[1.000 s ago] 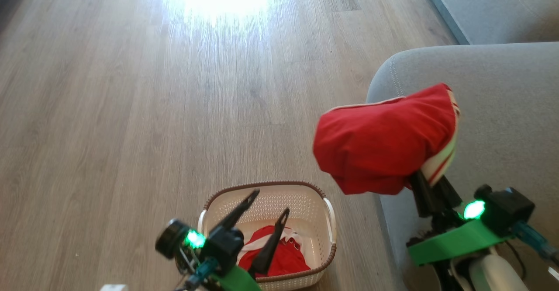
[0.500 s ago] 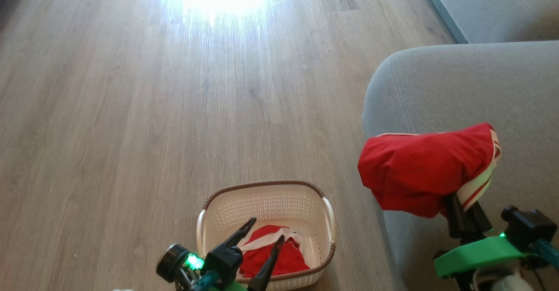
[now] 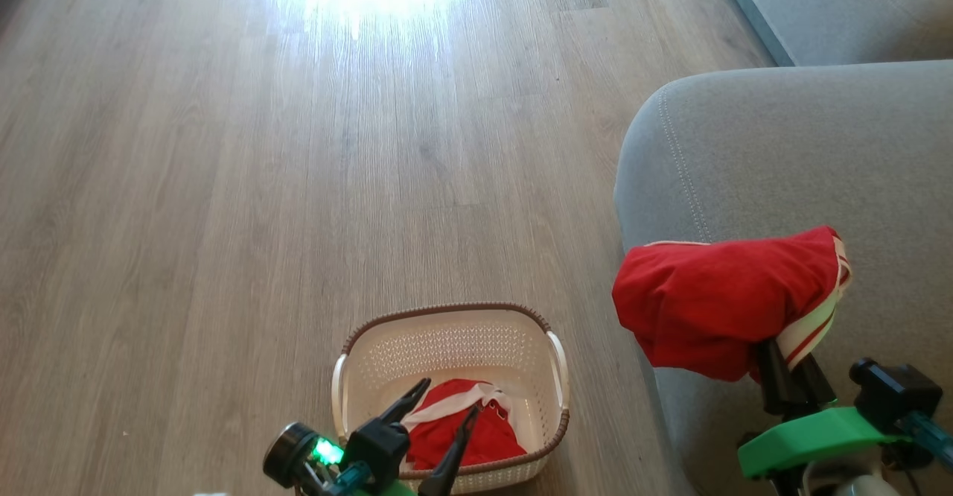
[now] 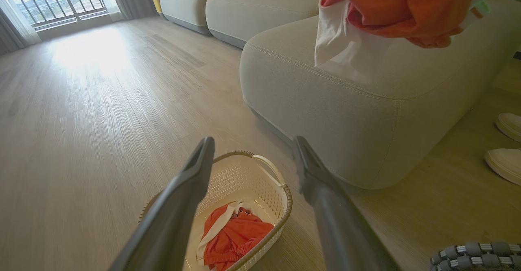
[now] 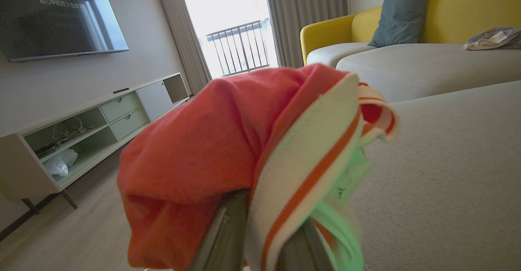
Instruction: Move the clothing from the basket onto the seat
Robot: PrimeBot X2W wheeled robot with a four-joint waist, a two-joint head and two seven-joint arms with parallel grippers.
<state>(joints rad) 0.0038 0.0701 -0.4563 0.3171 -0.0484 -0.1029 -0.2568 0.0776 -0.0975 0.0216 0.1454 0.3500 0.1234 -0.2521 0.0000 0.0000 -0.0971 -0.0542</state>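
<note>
A red garment (image 3: pixel 715 302) with a red-white striped band hangs draped over my right gripper (image 3: pixel 783 362), which is shut on it above the near corner of the grey seat (image 3: pixel 804 153). In the right wrist view the garment (image 5: pixel 195 153) covers both fingers, with the seat (image 5: pixel 443 161) behind it. A second red garment (image 3: pixel 463 430) lies in the cream basket (image 3: pixel 447 307) on the floor left of the seat. My left gripper (image 3: pixel 450 396) hovers open over the basket's near side. The left wrist view shows its fingers (image 4: pixel 191 181) spread above the basket (image 4: pixel 285 189) and the garment (image 4: pixel 234 236) inside.
Wooden floor (image 3: pixel 260 183) stretches ahead, with strong glare at the far end. Two pale slippers (image 4: pixel 506 140) lie on the floor beside the seat. More sofa sections (image 5: pixel 427 63) with a yellow back stand beyond it, and a low TV cabinet (image 5: pixel 81 128) lines the opposite wall.
My right gripper carried the red garment rightward and lower, from the seat's edge to over its corner. My left gripper dropped lower toward the basket, still open.
</note>
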